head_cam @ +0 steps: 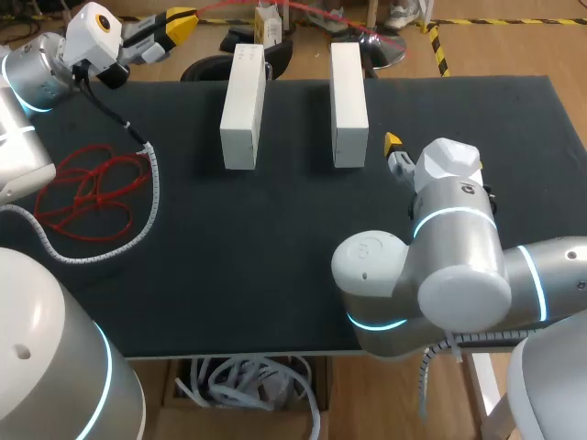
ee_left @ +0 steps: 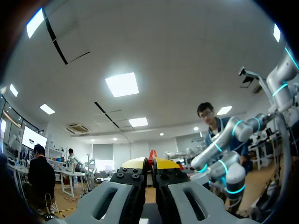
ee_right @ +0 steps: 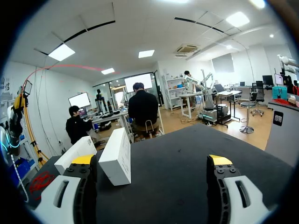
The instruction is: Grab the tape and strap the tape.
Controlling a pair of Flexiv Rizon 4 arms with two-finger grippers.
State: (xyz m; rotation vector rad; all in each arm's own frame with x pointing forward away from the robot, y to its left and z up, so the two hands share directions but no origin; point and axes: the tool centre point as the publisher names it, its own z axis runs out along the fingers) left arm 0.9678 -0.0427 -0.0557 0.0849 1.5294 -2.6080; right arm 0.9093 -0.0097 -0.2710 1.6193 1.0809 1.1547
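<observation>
Step in hand: grabbing, judged partly done. The left tool (ee_left: 149, 163) is pressed together on a thin red strand (ee_left: 152, 155), beyond the desk's (head_cam: 275, 266) far edge. Loose red tape (head_cam: 90, 191) lies at desk left. The right tool (ee_right: 152, 163) is spread and empty, near 2 white boxes (head_cam: 243, 105). Next move: bring the right tool to the boxes. Open room lies on their near side.
</observation>
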